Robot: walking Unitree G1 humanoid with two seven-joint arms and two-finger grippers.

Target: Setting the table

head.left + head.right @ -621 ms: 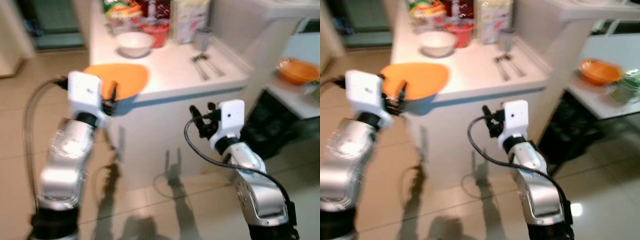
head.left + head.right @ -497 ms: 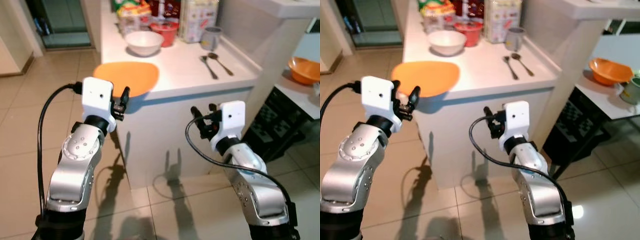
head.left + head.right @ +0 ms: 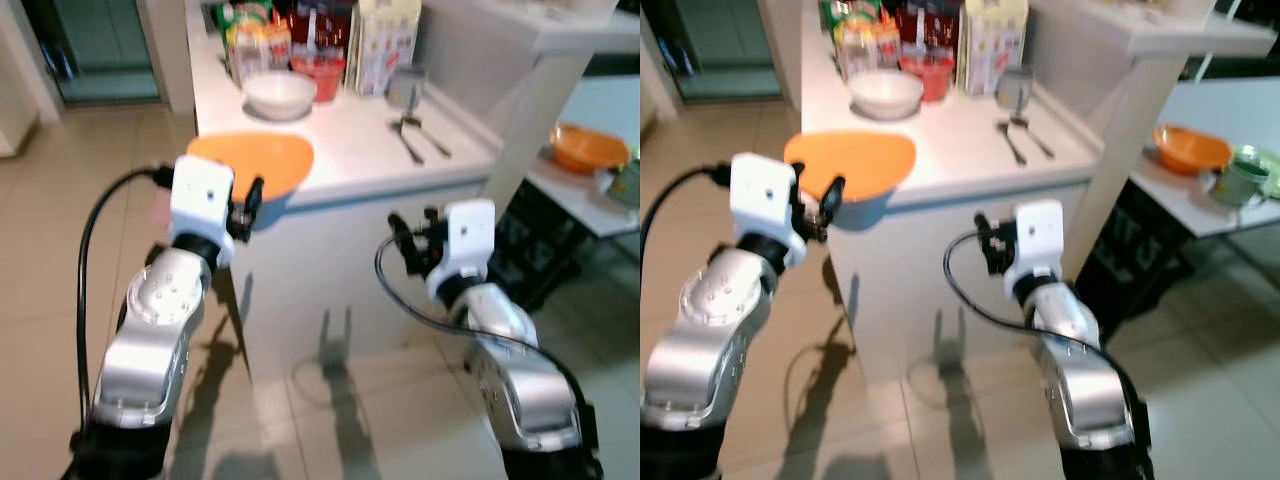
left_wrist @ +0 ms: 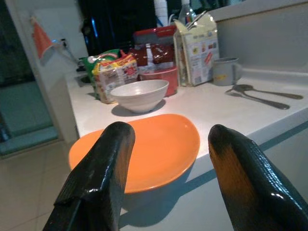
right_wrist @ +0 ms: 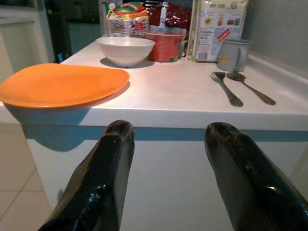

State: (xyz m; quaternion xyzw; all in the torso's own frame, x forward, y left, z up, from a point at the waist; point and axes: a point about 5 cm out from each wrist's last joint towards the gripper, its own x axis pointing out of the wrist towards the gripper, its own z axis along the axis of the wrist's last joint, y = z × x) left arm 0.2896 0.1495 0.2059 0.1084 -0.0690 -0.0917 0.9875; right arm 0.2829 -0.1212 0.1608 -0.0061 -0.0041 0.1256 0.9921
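Both grippers stood spread and empty before the white counter (image 3: 970, 150).
Head views alone showed a side table's orange bowl (image 3: 1191, 146); the orange plate (image 4: 144, 144) overhung the counter corner, just beyond the left gripper (image 4: 168, 159), left of the right gripper (image 5: 168, 159).

Along the back of a white countertop (image 5: 178, 101), against a grey wall: a tall printed paper carton with an open spout (image 4: 197, 48), a clear box with a dark red lid (image 4: 154, 41) just beside it, a round red plastic tub (image 4: 162, 76) in front of that box, and a bunch of colourful crinkled snack packets (image 4: 115, 72) at the far end. Below and around, beige glossy floor tiles (image 3: 60, 200). Off to the right, well apart from the counter, a low white side table (image 3: 1170, 210) bearing an orange bowl (image 3: 1192, 147) and a green mug (image 3: 1238, 180), with a black slatted crate (image 3: 1130, 270) underneath. Farther back, a teal-lit doorway (image 3: 100, 50).
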